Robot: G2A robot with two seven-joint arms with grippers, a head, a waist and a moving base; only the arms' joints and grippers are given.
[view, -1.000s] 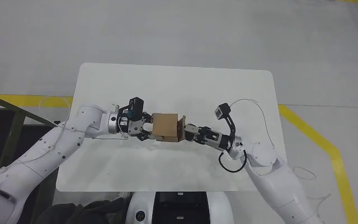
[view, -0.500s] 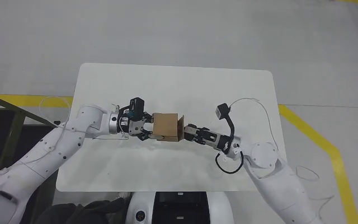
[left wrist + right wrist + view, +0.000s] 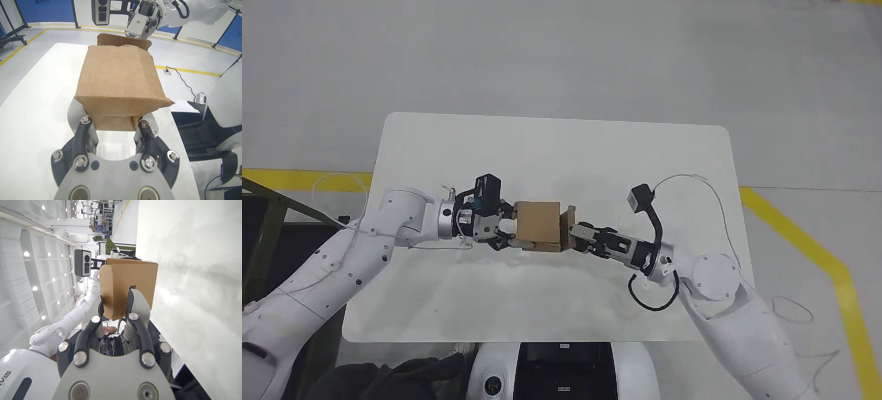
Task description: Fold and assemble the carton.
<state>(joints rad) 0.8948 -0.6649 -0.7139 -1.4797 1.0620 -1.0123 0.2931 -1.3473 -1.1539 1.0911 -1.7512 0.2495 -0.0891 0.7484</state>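
Left gripper [image 3: 113, 121] was found clamped on the near end of the carton [image 3: 119, 75], one finger against each side of a folded end tab. The carton, plain brown cardboard formed into a box shape, sat over the middle of the white table [image 3: 542, 150]. At its far end a flap stood open, with the right gripper [image 3: 572, 237] up against it.

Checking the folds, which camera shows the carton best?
Left wrist view: the carton sits large, top panel, near flap and far flap all visible, with the left gripper at its end. Top view shows it small between both grippers. Right wrist view shows one end in front of the right gripper.
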